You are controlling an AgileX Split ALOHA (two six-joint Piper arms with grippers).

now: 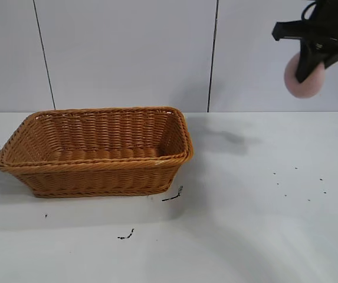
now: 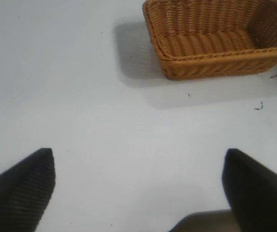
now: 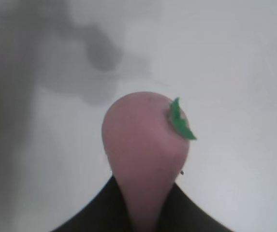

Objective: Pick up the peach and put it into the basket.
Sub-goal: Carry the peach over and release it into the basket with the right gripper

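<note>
My right gripper [image 1: 309, 62] is high at the upper right, well above the table, shut on the pale pink peach [image 1: 304, 78]. In the right wrist view the peach [image 3: 145, 145] is squeezed between the dark fingers and carries a small green leaf [image 3: 181, 123]. The orange-brown wicker basket [image 1: 95, 171] stands on the table at the left, far from the peach, and is empty inside. It also shows in the left wrist view [image 2: 215, 67]. My left gripper [image 2: 138, 186] is open and empty over bare table, outside the exterior view.
The white table [image 1: 263, 224] has small dark specks and scraps near the basket's front corner [image 1: 171, 196] and at the right [image 1: 298, 183]. A white panelled wall stands behind.
</note>
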